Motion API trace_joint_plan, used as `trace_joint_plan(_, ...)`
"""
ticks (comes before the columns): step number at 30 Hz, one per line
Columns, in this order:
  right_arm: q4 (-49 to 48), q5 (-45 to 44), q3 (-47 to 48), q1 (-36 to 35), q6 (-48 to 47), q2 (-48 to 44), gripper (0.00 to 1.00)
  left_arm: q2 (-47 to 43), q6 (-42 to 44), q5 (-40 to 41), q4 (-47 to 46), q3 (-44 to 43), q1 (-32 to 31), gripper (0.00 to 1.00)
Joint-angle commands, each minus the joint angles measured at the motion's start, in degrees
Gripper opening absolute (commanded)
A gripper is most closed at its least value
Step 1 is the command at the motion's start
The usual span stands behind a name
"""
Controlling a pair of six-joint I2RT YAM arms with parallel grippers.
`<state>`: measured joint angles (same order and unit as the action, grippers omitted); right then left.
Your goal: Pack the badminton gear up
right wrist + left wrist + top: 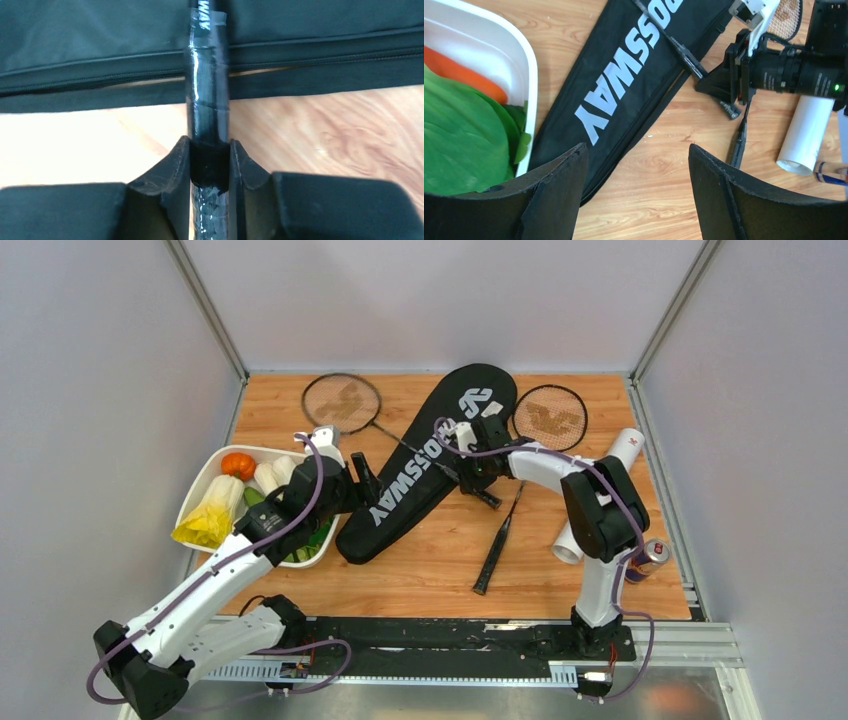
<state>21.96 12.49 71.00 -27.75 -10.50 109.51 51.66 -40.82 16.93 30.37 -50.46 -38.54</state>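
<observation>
Gripping racket handle (207, 100) lying across bag (100, 40), right claw (210, 150) — left claw (638, 152) spread wide, tray (530, 100) alongside

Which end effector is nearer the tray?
Left. The left end effector hovers open beside the tray; the right end effector is across the bag, shut on a racket handle.

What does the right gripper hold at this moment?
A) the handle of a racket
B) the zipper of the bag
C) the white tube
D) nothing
A: in the right wrist view the right gripper is closed on both sides of the black racket handle, just off the bag edge.
</observation>
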Motion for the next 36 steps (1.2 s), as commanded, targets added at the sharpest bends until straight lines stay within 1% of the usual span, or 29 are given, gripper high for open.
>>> trace_joint_plan(1, -1.6, 0.4, -3.8, -1.5, 7.3, -5.6, 0.11, -0.7, -6.8, -1.1, -7.4, 2.7, 1.2, 0.80)
trace_joint_plan(3, -3.1, 1.8, -6.3, -1.7, 10.9, -8.2, 0.01, -0.1, -9.0, -0.6, -9.8, 4.4, 1.4, 0.80)
trace_joint_plan(4, -4.1, 2.6, -7.6, -1.7, 13.2, -9.7, 0.00, 0.3, -10.5, -0.7, -11.0, 5.6, 1.4, 0.79)
trace_joint_plan(6, -7.1, 6.2, -10.7, -1.8, 15.7, -13.1, 0.00, 1.0, -12.5, -1.7, -16.2, 7.5, 1.5, 0.78)
trace_joint_plan(10, -12.8, 12.8, -16.9, -2.2, 21.6, -19.5, 0.00, 4.4, -15.1, -3.2, -20.5, 8.7, 1.5, 0.73)
trace_joint_plan(15, -17.3, 15.5, -22.4, -5.3, 28.6, -27.3, 0.00, 8.2, -16.6, -7.8, -26.2, 10.3, 1.5, 0.69)
trace_joint_plan(18, -20.9, 14.1, -26.3, -7.3, 34.9, -32.9, 0.00, 9.3, -17.6, -10.4, -31.9, 12.8, 1.5, 0.68)
trace_joint_plan(20, -24.7, 13.5, -29.1, -8.7, 38.7, -36.5, 0.00, 10.1, -18.5, -11.4, -34.0, 13.7, 1.5, 0.68)
trace_joint_plan(25, -28.9, 8.8, -34.2, -12.8, 44.7, -43.4, 0.00, 12.0, -19.6, -12.6, -35.4, 14.9, 1.5, 0.66)
trace_joint_plan(31, -30.7, 3.4, -35.8, -17.6, 48.1, -46.7, 0.00, 13.2, -20.9, -14.8, -42.0, 17.5, 0.9, 0.61)
trace_joint_plan(36, -31.7, -2.2, -36.2, -21.3, 50.1, -47.3, 0.00, 13.9, -21.3, -16.2, -43.8, 18.4, 0.5, 0.53)
